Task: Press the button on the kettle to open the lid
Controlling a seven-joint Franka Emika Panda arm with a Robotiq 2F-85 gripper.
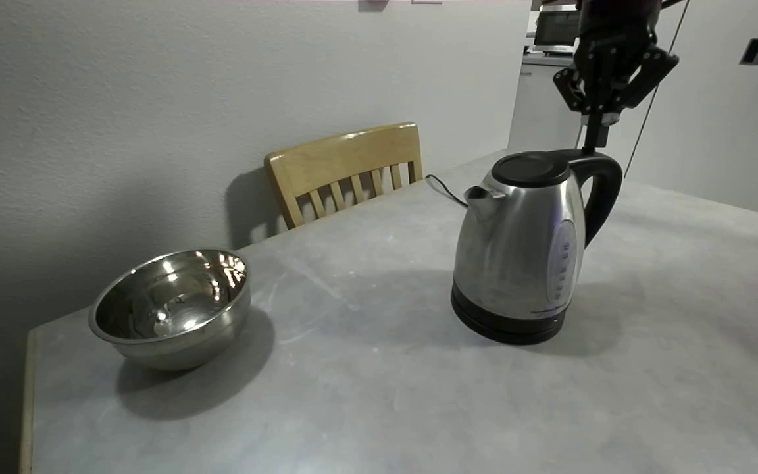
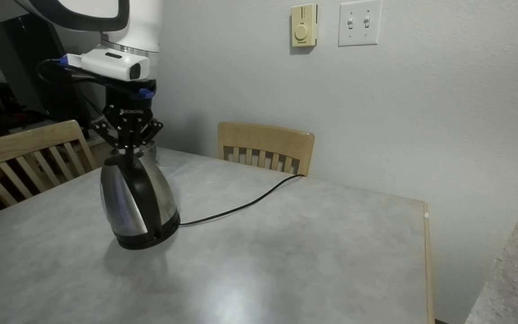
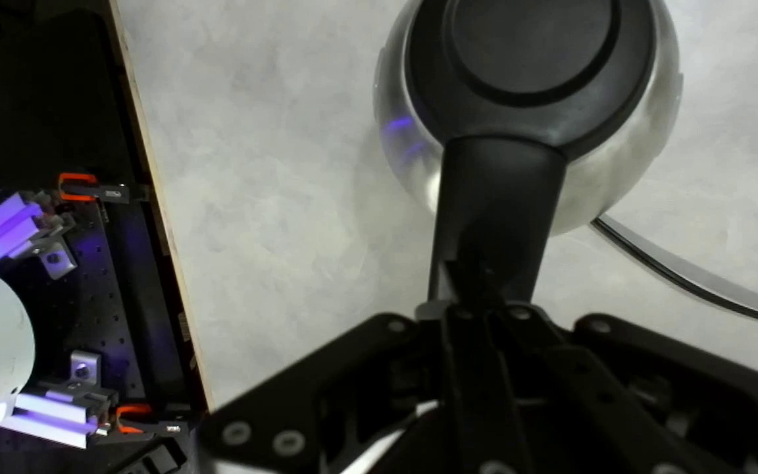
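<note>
Far left in an exterior view I see a round steel bowl (image 1: 175, 313) on the grey table (image 1: 353, 408), then a wooden chair (image 1: 346, 156) behind its far edge, then the kettle (image 1: 510, 257), right of the middle, and over its handle (image 1: 609, 187) the gripper (image 1: 595, 139). In an exterior view, looking at the handle side, a dark cord (image 2: 241, 208) runs right from the kettle to the table's edge, with a thermostat (image 2: 304, 25) and light switches (image 2: 360, 23) whole on the wall; the wrist view alone has the orange clamps (image 3: 93, 191) beyond the table, on the left.

The kettle stands upright, long axis vertical, its short spout (image 1: 482, 201) pointing left and a little toward me, the handle jutting out opposite. It's brushed steel, narrowing upward from a black base (image 1: 507, 326), with a bluish water window (image 1: 561, 260) on its side and a round black lid (image 1: 530, 169) lying closed on top. The gripper hangs nose down, its fingers together and gripping nothing, the tips at the top of the handle (the button I can't pick out there; it's black on black, and I can't tell if they touch).
</note>
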